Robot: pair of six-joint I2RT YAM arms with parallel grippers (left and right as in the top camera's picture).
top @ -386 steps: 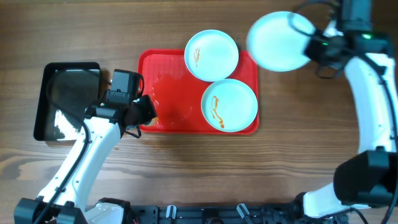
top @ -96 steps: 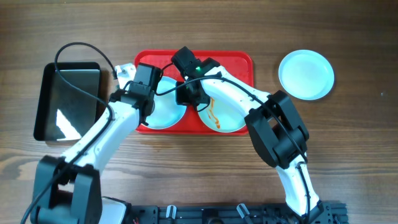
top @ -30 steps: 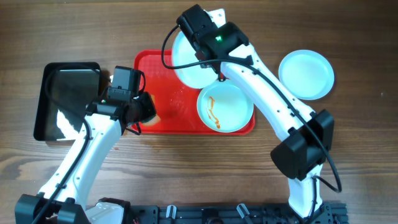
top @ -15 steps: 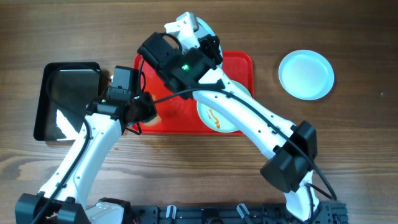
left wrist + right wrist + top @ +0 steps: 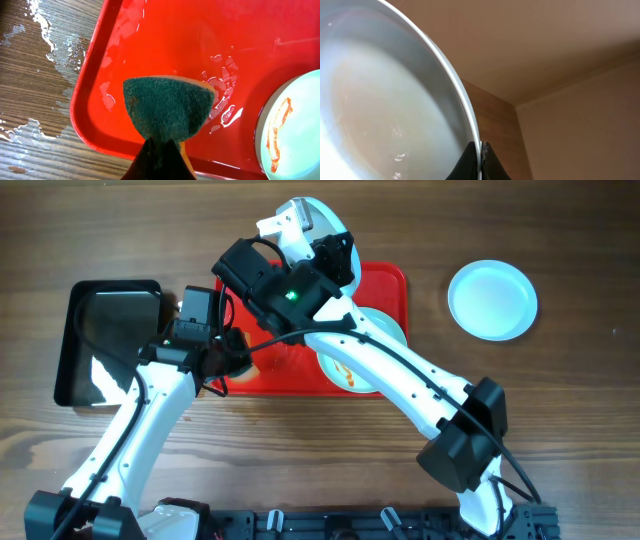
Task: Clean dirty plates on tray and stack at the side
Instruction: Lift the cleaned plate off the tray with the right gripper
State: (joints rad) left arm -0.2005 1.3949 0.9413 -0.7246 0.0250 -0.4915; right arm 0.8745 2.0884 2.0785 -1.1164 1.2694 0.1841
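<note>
My right claw (image 5: 480,154) pinches the rim of a round pale blue-white plate (image 5: 385,105), up over the 12 o'clock edge of the large flat red plastic tray (image 5: 175,40). A sauce-smeared plate (image 5: 295,125) lies on it at 4 o'clock; a 3rd plate (image 5: 492,300) sits off-tray at 3 o'clock. My left claw (image 5: 160,150) clamps a dark green sponge (image 5: 167,107) at 8 o'clock.

Tray (image 5: 388,285) sits mid-counter (image 5: 560,430), with the smaller tray (image 5: 120,320) off to its left, apart from it. One plate (image 5: 345,372) lies on the tray's right half. A second plate (image 5: 491,300) rests on the counter to the tray's right. The third plate (image 5: 380,110) hangs tilted in the right tool (image 5: 480,150) over the tray's back edge. The left tool (image 5: 159,147) holds a sponge (image 5: 167,110) over the tray's front-left corner.
</note>
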